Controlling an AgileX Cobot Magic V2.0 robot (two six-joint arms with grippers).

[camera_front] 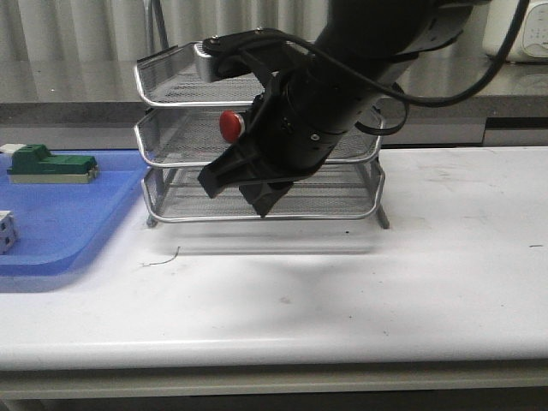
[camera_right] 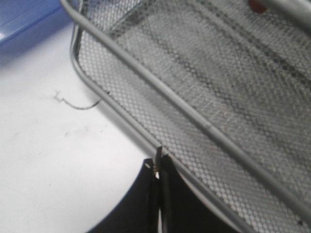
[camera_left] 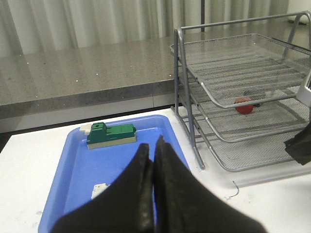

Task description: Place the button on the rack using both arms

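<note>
The button [camera_front: 229, 125], with its red cap facing forward, lies on the middle tier of the silver wire-mesh rack [camera_front: 171, 103]. It also shows in the left wrist view [camera_left: 244, 107] and as a red edge in the right wrist view [camera_right: 256, 5]. My right gripper [camera_front: 257, 204] is shut and empty, just in front of the rack [camera_right: 194, 116] by the lowest tier's front rim. My left gripper [camera_left: 154, 145] is shut and empty above the blue tray, left of the rack [camera_left: 187, 97]. The left gripper is out of the front view.
A blue tray [camera_front: 68, 205] left of the rack holds a green block [camera_front: 50, 164] and a white cube [camera_front: 5, 231]. A thin wire scrap [camera_front: 163, 257] lies on the white table. A grey counter ledge runs behind the rack.
</note>
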